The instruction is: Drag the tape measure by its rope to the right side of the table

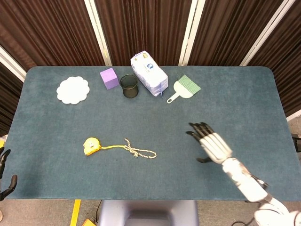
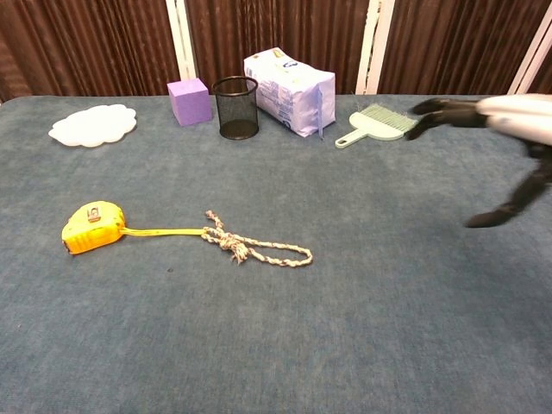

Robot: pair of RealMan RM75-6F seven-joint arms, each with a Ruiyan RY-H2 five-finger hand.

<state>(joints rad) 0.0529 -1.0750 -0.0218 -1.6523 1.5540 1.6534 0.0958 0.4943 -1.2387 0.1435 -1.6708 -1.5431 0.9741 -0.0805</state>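
A yellow tape measure [image 1: 92,145] [image 2: 91,227] lies on the left half of the blue table. A short yellow strap joins it to a knotted beige rope [image 1: 139,152] [image 2: 256,247] that trails to the right and ends in a loop. My right hand [image 1: 209,142] [image 2: 492,138] hovers over the table to the right of the rope's end, fingers spread, holding nothing and well apart from the rope. My left hand [image 1: 4,175] shows only as dark fingertips at the table's lower left edge, away from everything.
Along the far edge stand a white scalloped plate [image 1: 73,90], a purple cube [image 1: 108,77], a black mesh cup [image 1: 129,86], a white tissue pack [image 1: 149,74] and a green hand brush [image 1: 184,87]. Bare blue table [image 1: 244,108] lies to the right.
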